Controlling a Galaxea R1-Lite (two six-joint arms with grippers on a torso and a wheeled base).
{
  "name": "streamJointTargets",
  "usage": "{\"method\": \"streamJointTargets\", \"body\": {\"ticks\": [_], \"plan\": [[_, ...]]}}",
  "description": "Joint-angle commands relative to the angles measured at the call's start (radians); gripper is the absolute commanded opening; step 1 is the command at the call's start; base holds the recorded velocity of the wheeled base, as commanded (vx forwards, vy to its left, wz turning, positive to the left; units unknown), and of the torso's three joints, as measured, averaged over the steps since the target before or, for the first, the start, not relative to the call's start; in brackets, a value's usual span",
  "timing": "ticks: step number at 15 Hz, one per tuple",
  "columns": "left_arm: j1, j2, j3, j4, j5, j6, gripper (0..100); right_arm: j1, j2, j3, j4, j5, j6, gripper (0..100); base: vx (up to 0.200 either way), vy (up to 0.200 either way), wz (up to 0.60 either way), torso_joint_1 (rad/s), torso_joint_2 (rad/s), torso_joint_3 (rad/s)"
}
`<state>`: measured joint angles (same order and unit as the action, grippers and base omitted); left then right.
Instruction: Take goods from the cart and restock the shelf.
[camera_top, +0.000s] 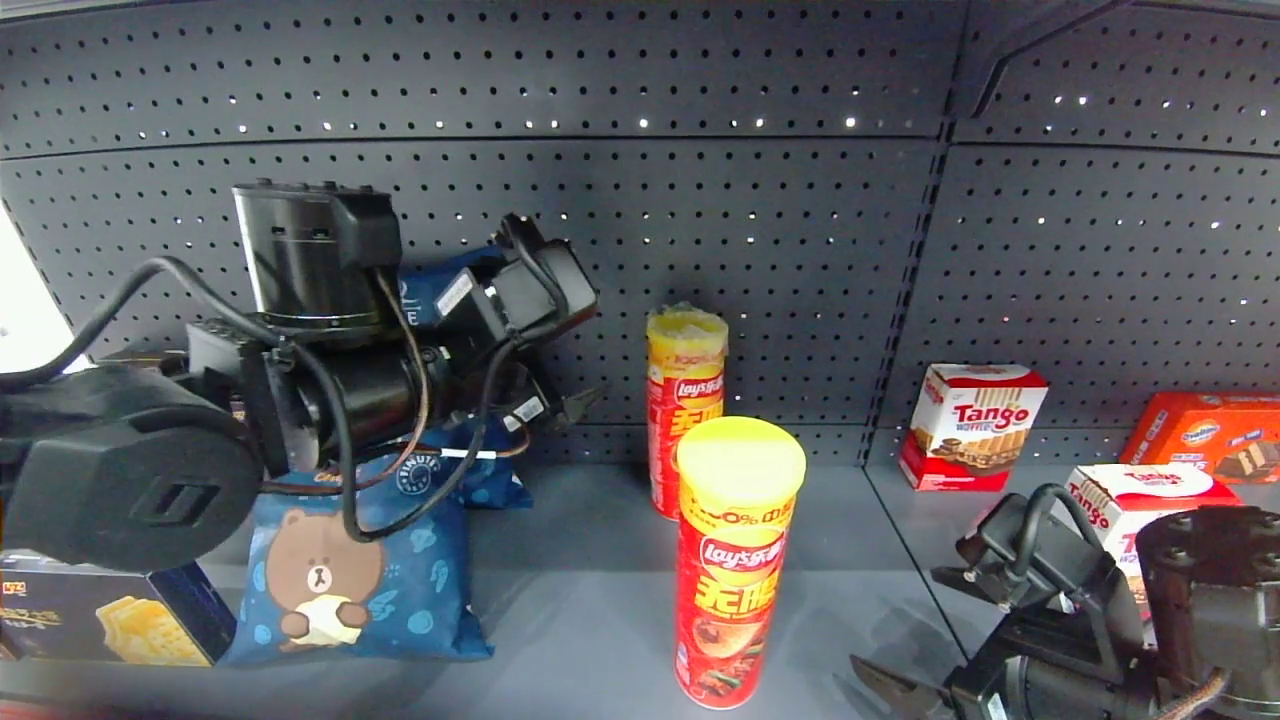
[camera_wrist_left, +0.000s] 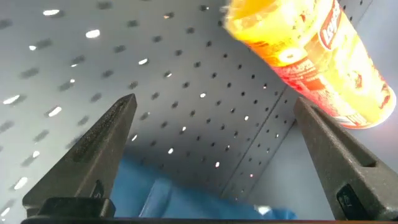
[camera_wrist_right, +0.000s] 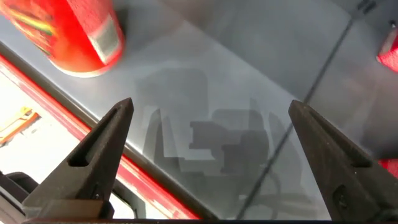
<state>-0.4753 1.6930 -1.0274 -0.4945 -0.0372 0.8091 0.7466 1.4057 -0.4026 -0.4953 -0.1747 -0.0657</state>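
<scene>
Two red chip cans with yellow lids stand on the grey shelf (camera_top: 590, 610): a front can (camera_top: 738, 560) near the edge and a rear can (camera_top: 686, 400) by the pegboard. My left gripper (camera_top: 578, 398) hovers open and empty over the blue snack bags (camera_top: 350, 580), left of the rear can. In the left wrist view that gripper (camera_wrist_left: 216, 102) faces the pegboard, with the rear can (camera_wrist_left: 311, 56) off to one side and a blue bag (camera_wrist_left: 186, 199) below. My right gripper (camera_top: 915, 630) is open and empty, low at the shelf front, right of the front can. The right wrist view has this gripper (camera_wrist_right: 211, 104) over bare shelf floor beside the can's base (camera_wrist_right: 81, 37).
A dark box (camera_top: 100, 610) with a yellow waffle picture lies at the front left. Red and white wafer boxes (camera_top: 970, 425) and an orange box (camera_top: 1200, 435) sit in the bay to the right. The shelf's red front edge (camera_wrist_right: 56, 106) runs under my right gripper.
</scene>
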Motion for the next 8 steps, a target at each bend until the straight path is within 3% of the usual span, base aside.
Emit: {"method": "streamJointTargets", "body": {"ticks": [1, 4, 8], "plan": [[0.009, -0.124, 0.075, 0.001, 0.019, -0.042, 100, 0.020, 0.045, -0.038, 0.000, 0.000, 0.000, 100, 0.000, 0.000, 0.00, 0.000, 0.00, 0.000], [0.047, -0.197, 0.115, 0.010, 0.022, -0.068, 100, 0.048, 0.076, -0.076, -0.002, -0.002, 0.000, 100, 0.000, 0.000, 0.00, 0.000, 0.00, 0.000], [0.061, -0.205, 0.118, 0.002, 0.023, -0.070, 100, 0.056, 0.111, -0.108, -0.002, -0.002, 0.000, 100, 0.000, 0.000, 0.00, 0.000, 0.00, 0.000]]}}
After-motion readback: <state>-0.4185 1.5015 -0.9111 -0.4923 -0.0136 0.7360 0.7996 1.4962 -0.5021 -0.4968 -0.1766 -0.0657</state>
